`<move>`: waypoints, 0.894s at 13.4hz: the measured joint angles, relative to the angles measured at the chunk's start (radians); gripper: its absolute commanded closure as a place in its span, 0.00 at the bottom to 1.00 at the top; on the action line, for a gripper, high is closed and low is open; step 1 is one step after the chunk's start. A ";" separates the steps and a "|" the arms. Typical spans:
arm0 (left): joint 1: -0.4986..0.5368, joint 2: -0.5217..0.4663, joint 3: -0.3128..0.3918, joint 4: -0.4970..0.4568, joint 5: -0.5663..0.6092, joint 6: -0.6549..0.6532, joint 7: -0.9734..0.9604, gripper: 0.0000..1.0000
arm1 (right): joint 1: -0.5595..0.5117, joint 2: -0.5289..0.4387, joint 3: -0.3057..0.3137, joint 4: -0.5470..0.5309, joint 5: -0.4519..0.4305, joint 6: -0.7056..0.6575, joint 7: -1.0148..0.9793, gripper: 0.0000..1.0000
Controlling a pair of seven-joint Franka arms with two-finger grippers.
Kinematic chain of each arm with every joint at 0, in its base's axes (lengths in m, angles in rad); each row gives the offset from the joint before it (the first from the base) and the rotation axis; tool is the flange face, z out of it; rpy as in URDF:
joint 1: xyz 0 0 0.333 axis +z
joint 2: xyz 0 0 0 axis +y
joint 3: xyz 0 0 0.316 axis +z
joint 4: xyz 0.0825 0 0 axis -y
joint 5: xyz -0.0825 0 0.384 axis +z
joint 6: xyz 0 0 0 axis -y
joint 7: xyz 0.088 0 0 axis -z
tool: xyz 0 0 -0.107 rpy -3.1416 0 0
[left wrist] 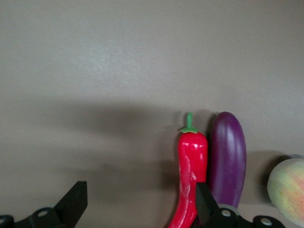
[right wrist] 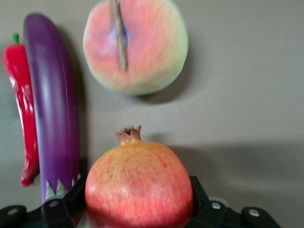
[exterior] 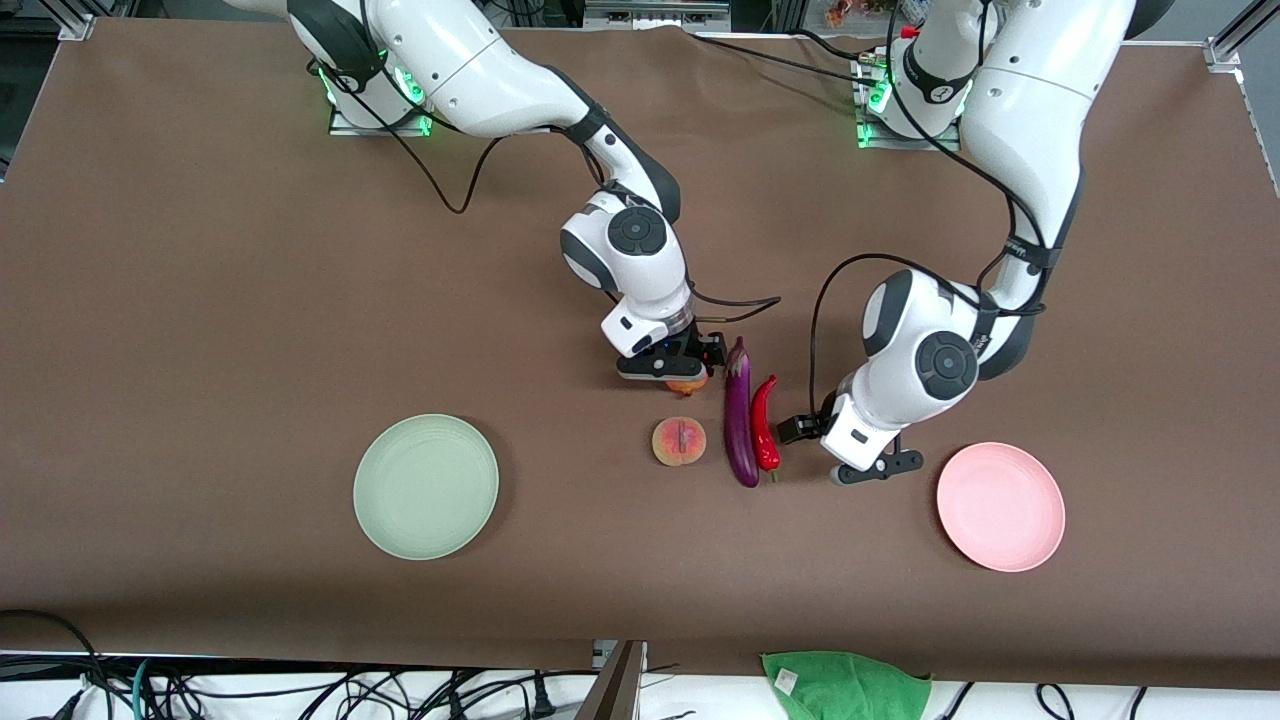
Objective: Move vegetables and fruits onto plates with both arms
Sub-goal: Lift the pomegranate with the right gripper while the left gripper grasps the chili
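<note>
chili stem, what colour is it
Green, atop the red chili; the left wrist view shows it best.

A robotics lab is showing here: two white Franka arms [exterior: 640, 240] are standing bolted to a brown-covered bench [exterior: 200, 300], aluminium framing [exterior: 75, 20] bordering it, with loose cables [exterior: 300, 690] trailing below.

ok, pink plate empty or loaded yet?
Empty. The pink plate shows only bare surface in the front view; nothing lies on it.
</note>
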 measured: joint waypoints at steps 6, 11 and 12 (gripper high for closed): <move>-0.052 0.053 -0.001 0.000 0.100 0.066 -0.105 0.00 | -0.139 -0.147 -0.009 0.028 0.018 -0.308 -0.309 0.68; -0.074 0.082 -0.014 0.000 0.160 0.102 -0.169 0.00 | -0.362 -0.167 -0.013 0.007 0.054 -0.369 -0.729 0.64; -0.077 0.087 -0.014 0.000 0.164 0.109 -0.171 0.07 | -0.400 -0.167 -0.013 0.003 0.055 -0.373 -0.793 0.64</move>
